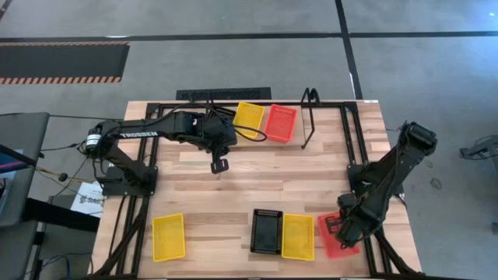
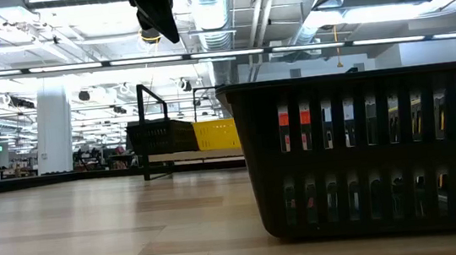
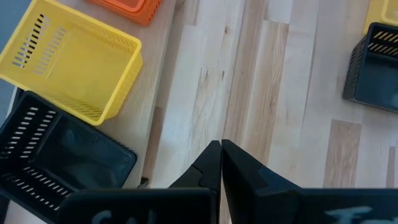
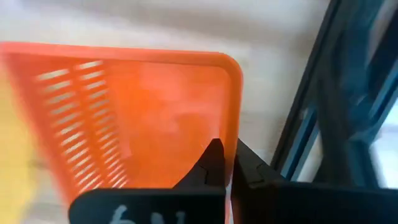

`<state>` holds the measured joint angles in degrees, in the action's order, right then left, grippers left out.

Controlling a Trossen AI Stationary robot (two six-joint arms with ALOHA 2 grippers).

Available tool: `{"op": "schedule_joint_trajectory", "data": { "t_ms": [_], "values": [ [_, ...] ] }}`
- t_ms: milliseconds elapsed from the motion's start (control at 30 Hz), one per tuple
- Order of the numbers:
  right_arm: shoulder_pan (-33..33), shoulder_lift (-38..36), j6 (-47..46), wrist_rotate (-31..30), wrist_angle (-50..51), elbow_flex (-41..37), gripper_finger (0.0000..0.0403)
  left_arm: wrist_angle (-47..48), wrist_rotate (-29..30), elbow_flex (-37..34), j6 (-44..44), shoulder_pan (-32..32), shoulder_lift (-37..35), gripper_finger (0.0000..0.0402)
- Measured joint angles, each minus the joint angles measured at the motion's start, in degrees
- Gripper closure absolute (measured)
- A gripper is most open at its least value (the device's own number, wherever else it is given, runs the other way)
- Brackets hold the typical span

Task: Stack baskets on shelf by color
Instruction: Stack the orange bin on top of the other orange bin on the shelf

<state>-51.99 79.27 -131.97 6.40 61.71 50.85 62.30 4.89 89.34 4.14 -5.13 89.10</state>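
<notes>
Right gripper (image 4: 227,163) at table's 5 o'clock, jaws clenched on rim of red-orange plastic mesh basket (image 1: 336,236). Just beside it at 6 o'clock: yellow mesh basket (image 1: 298,236), then black mesh basket (image 1: 268,231). Left gripper (image 1: 219,165) hovers mid-table, jaws clenched, empty. Low black metal-rod shelf (image 1: 309,117) at 12 o'clock, holding yellow and red-orange baskets.

Slotted plastic baskets (image 1: 297,236), wood-plank table (image 1: 233,190)
</notes>
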Motion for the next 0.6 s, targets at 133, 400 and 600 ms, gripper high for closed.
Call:
{"op": "schedule_joint_trajectory", "data": {
  "t_ms": [133,400,600],
  "values": [
    [1.89,-4.08,0.55,-6.22,15.53,6.92,0.0399,0.18,0.00,0.00,-0.02,0.00,0.00,0.0401],
    [10.38,-10.49,10.16,-43.24,25.46,21.09,0.0399,1.08,-0.01,0.00,-1.06,0.00,0.01,0.0401],
    [22.29,-10.30,35.82,-58.35,14.20,29.06,0.0400,3.96,0.00,0.00,-1.76,0.00,0.02,0.0401]
  ]
}}
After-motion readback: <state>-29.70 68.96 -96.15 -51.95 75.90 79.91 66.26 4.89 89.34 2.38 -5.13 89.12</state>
